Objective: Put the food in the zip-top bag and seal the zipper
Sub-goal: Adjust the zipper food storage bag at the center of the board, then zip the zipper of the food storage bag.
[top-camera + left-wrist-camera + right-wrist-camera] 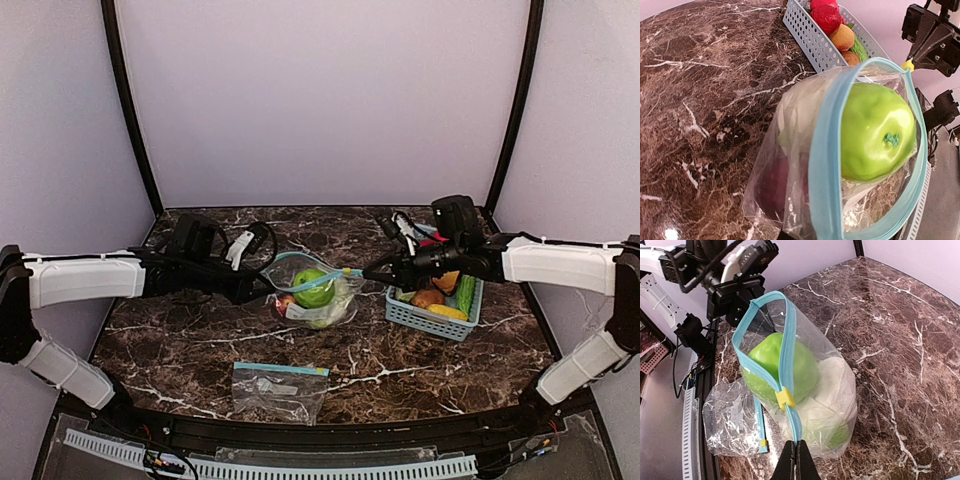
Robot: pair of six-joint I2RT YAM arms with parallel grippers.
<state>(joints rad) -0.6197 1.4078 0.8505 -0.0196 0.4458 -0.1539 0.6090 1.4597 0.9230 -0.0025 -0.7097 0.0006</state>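
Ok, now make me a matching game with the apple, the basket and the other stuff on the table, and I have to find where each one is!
Things:
1. green apple
2. yellow slider
3. spare clear bag
4. light-blue basket

Places:
A. lying flat by the near edge of the table
B. on the right-hand side, with toy food in it
C. inside the open zip-top bag
D. on the blue zipper strip

Pairs: 1-C, 2-D, 3-A, 4-B.
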